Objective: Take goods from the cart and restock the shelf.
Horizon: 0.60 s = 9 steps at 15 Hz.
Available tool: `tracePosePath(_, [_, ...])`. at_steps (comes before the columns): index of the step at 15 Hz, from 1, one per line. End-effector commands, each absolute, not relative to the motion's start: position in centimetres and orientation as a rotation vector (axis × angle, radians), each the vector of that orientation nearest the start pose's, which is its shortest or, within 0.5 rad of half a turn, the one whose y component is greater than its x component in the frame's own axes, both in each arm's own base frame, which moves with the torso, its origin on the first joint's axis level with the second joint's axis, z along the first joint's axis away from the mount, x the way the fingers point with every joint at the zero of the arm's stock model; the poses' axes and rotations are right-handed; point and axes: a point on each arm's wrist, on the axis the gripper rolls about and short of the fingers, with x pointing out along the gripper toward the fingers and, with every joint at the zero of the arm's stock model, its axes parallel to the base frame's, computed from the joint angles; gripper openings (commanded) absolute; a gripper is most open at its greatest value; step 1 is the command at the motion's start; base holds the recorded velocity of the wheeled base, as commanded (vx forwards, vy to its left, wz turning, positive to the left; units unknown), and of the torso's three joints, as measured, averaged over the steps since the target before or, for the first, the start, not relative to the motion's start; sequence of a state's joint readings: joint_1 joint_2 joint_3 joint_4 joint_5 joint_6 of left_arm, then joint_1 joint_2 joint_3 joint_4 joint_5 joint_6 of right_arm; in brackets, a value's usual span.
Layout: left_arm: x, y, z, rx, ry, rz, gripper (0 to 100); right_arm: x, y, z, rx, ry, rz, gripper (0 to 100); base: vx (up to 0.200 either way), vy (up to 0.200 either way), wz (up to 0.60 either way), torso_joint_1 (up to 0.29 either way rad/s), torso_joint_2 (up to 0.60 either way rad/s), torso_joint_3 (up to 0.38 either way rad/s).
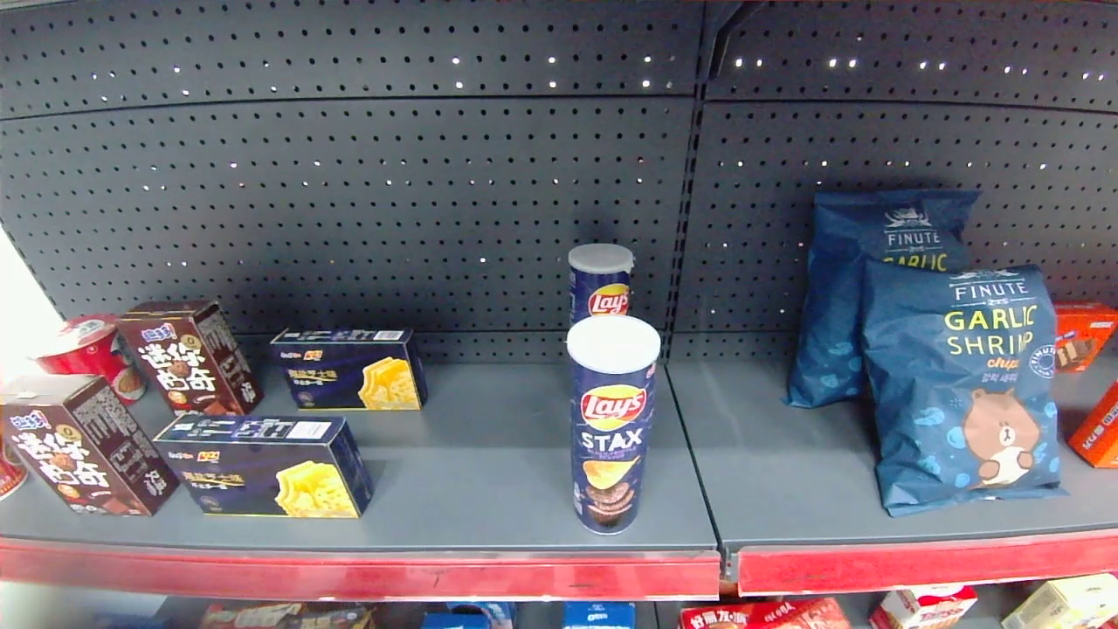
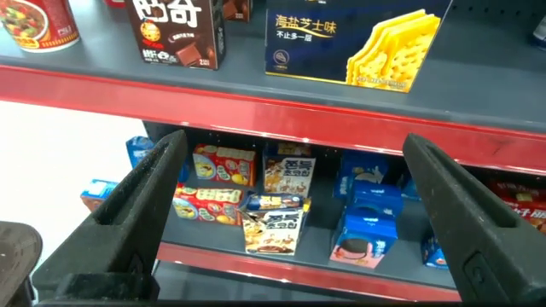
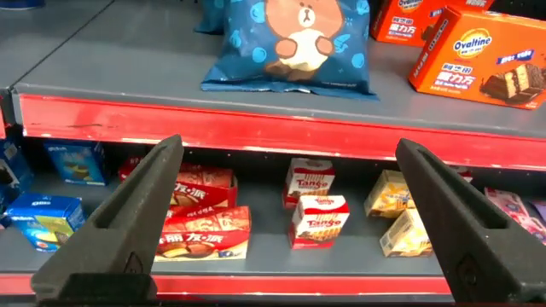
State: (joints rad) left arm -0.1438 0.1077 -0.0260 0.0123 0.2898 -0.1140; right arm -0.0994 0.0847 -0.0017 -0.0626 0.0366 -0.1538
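On the shelf (image 1: 489,472), beside the seam between its two boards: tall chip can (image 1: 613,424) upright near the red front edge, second can (image 1: 600,281) upright behind it by the back panel. Nothing from the cart in hand. Left gripper (image 2: 294,141) spread wide and empty, below that front edge, facing the lower shelf (image 2: 281,256). Right gripper (image 3: 290,147) likewise wide open and empty, low under the blue chip bag (image 3: 290,43).

Likely trouble at the next placement:
- Knocking over the tall chip can, narrow-based and close to the edge, by bringing a new item in low across the lip. From there, probably a roll off the front.
- Catching the red edge from beneath on the way up, with both claws under it.
- Shoving askew the cracker boxes (image 1: 275,465) and brown biscuit boxes (image 1: 74,441) toward the shelf's left end, the nearer ones close to the front edge.
- Nudging the soft blue chip bag toward the right end and making it slump forward.

Safest gap, as a judgement: bare board between the cracker boxes and the cans.
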Motion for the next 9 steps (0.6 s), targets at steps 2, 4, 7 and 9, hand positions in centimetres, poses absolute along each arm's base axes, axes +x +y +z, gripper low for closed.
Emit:
tracePosePath(2, [-1.57,0.88,8.37,-0.097,0.084,0.152,100,-1.56,0.24,8.41,-0.153,0.029,-0.061,100,0.0,0.0,0.0,0.0,0.0,0.0])
tracePosePath(4, [-1.57,0.88,8.37,-0.108,0.083,0.151,100,-1.56,0.24,8.42,-0.147,0.028,-0.061,100,0.0,0.0,0.0,0.0,0.0,0.0])
tracePosePath(7, [-1.57,0.88,8.33,-0.111,0.083,0.153,100,-1.56,0.23,8.42,-0.133,0.028,-0.067,100,0.0,0.0,0.0,0.0,0.0,0.0])
tracePosePath(9, [-1.57,0.88,8.37,-0.113,0.083,0.152,100,-1.56,0.21,8.42,-0.133,0.028,-0.072,100,0.0,0.0,0.0,0.0,0.0,0.0])
